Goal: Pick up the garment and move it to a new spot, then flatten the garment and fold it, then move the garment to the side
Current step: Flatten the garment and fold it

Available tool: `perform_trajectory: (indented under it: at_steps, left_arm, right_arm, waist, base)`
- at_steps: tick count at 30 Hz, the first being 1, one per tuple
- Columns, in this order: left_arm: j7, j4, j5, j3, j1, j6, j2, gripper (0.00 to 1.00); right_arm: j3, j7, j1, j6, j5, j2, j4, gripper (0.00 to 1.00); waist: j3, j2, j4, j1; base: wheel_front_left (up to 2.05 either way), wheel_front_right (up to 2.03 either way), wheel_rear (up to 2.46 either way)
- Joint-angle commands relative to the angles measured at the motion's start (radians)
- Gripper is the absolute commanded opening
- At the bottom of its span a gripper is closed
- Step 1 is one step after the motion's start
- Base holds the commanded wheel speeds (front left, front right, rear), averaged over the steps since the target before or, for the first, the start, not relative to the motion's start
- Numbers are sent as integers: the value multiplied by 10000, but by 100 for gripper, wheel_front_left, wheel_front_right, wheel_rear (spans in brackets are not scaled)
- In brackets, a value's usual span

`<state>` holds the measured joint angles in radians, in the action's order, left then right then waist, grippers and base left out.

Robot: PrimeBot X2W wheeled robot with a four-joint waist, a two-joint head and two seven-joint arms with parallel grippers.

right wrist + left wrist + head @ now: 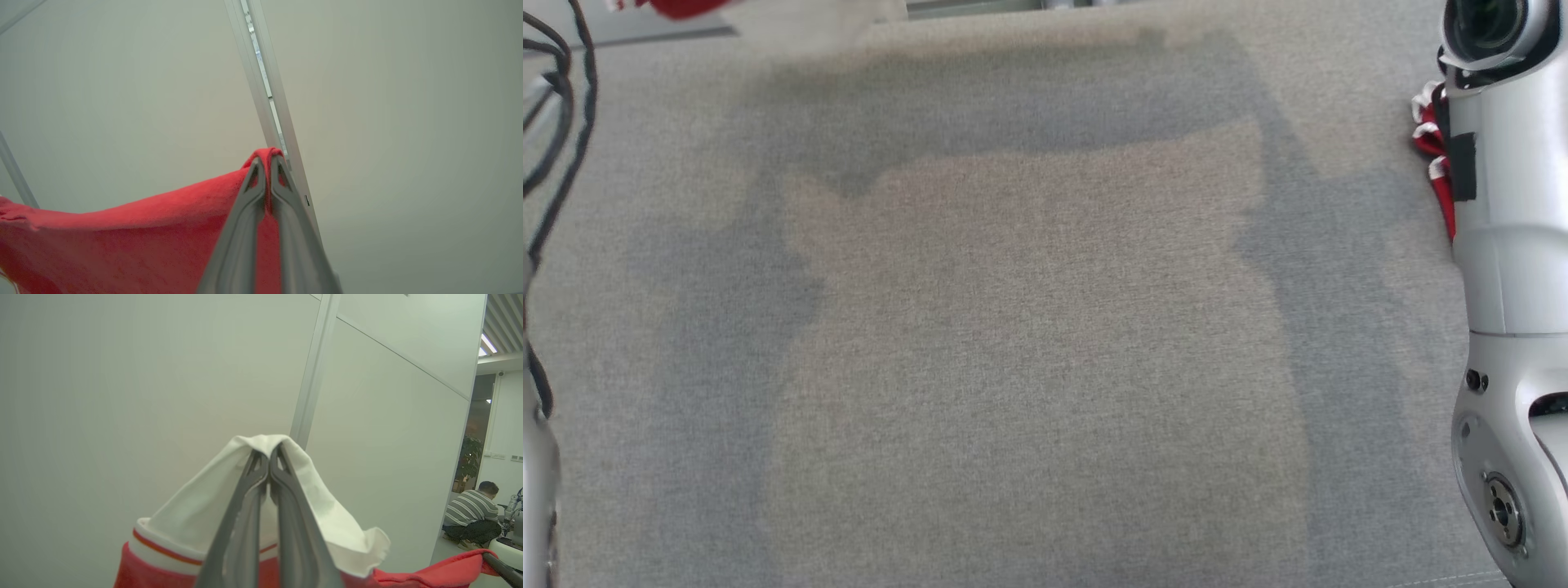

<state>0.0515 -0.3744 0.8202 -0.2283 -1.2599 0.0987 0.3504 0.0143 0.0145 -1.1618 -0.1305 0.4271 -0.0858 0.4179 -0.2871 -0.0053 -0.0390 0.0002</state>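
One garment (192, 514), red with a white panel and striped band, held aloft, off the table (1045, 343). The blurred red scrap at the head view's top-left edge is probably part of it.
Two grippers. Left gripper (269, 457): fingers pinched tight on a white fold. Right gripper (267, 165): fingers pinched tight on a red edge. The garment is strung between them.
One table, grey-covered.
One person (470, 512), crouched far off.
Step, as judged: the carry to a new spot. The next move calls for lowering both ends together and laying the garment down taut, without twist.
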Motion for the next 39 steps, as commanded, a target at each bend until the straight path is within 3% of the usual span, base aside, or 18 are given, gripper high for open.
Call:
perform_trajectory:
  at_steps: [1,10,16,20,29,39]
  left_arm:
    - [119,-193,152,-185,337,164,-72,0]
    - [995,1336,1268,-760,4182,321,67,0]
    - [1346,2723,1440,-956,6577,310,352,0]
    - [1449,3653,1491,-1108,8170,-44,398,0]
    - [1599,4857,1733,-1541,11142,-748,165,0]
    - [1745,3999,2106,-1987,12880,-791,-205,0]
  right_arm:
    - [-191,-322,76,-3,84,-88,534,0]
    - [-1809,-1397,2047,-3,1031,-788,2298,0]
    - [-2658,-1885,3337,-3,1832,-1202,2296,0]
    - [-3024,-2216,4313,-3,2194,-1494,2126,0]
    - [-2672,-2615,6478,-3,2590,-1800,1301,0]
    - [-1810,-2587,8986,-3,2210,-1412,150,0]
  waist:
    - [-439,53,221,-2]
    - [-889,53,621,-2]
    - [-835,53,765,-2]
    - [-699,53,814,-2]
    - [-137,53,1027,-2]
    - [889,53,1213,-2]
  base:
    - [0,0,0]
    - [0,0,0]
    - [0,0,0]
    - [0,0,0]
    - [0,0,0]
    - [0,0,0]
